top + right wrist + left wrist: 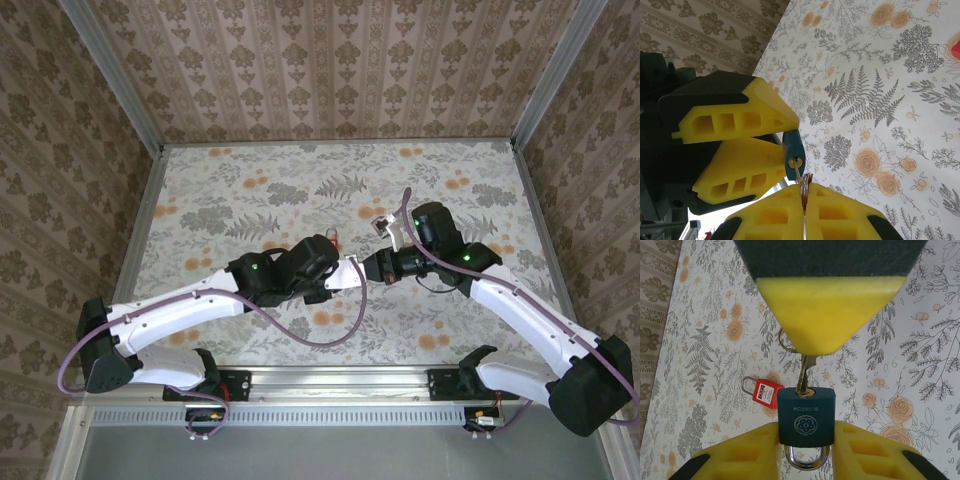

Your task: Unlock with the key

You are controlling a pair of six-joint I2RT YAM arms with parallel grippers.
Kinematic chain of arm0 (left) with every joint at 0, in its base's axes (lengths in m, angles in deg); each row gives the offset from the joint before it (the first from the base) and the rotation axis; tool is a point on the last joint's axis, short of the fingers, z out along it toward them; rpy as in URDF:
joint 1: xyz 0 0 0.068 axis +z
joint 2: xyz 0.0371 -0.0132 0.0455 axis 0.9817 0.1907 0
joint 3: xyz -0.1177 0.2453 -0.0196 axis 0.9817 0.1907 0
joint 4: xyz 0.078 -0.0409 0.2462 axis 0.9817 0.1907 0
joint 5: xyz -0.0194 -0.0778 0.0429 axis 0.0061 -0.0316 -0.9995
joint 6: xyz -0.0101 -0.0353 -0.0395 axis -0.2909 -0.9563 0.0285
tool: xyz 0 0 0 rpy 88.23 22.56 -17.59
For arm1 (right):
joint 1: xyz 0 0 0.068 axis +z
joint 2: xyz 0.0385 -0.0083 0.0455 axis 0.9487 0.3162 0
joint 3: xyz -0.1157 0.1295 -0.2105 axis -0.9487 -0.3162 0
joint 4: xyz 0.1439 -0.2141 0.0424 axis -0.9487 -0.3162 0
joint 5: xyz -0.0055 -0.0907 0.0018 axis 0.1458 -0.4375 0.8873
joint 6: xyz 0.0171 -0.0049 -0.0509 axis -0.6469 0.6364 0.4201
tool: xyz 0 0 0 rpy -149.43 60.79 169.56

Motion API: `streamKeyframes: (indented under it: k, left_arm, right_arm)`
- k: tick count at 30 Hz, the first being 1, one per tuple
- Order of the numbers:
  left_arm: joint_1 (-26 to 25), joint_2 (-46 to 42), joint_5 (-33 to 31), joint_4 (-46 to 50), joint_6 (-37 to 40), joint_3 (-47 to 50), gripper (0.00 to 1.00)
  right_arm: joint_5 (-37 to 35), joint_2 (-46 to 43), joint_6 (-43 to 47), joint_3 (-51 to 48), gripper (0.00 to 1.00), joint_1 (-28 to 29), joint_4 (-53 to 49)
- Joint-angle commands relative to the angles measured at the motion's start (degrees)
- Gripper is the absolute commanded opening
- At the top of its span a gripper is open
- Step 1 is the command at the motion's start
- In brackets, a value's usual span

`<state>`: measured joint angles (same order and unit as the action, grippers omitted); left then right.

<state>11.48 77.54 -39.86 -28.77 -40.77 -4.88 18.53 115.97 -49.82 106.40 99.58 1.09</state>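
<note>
metal key (803, 377) partly in teal padlock (806, 416), table (250, 175) centre

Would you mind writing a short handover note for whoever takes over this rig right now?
Left gripper: shut on the teal padlock, held above the table.
Right gripper: shut on the key at its ring end.
Things: the key's tip sits in the teal padlock's keyhole; a red padlock lies on the table, apart from both grippers.
Done: lock gripped, key started into the keyhole.
Left: push the key fully in, turn it and free the shackle, which looks closed.
</note>
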Motion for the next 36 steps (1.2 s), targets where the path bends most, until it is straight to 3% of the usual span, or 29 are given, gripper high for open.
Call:
streamKeyframes:
  k: [1, 17, 36]
  left_arm:
    - [-0.6, 0.3, -1.1, 0.2, 1.0, -0.3, 0.29]
    - [-3.0, -0.3, -3.3, -0.8, 2.7, 0.2, 0.29]
    - [-3.6, -3.0, -1.7, -2.8, 1.6, 1.0, 0.27]
  right_arm:
    - [1.7, -0.8, -0.8, -0.8, 0.09, 0.3, 1.1]
    - [6.4, 3.2, -5.7, -0.4, 0.09, 0.3, 2.4]
    - [7.7, 2.1, -3.5, -2.2, 0.09, 0.6, 6.4]
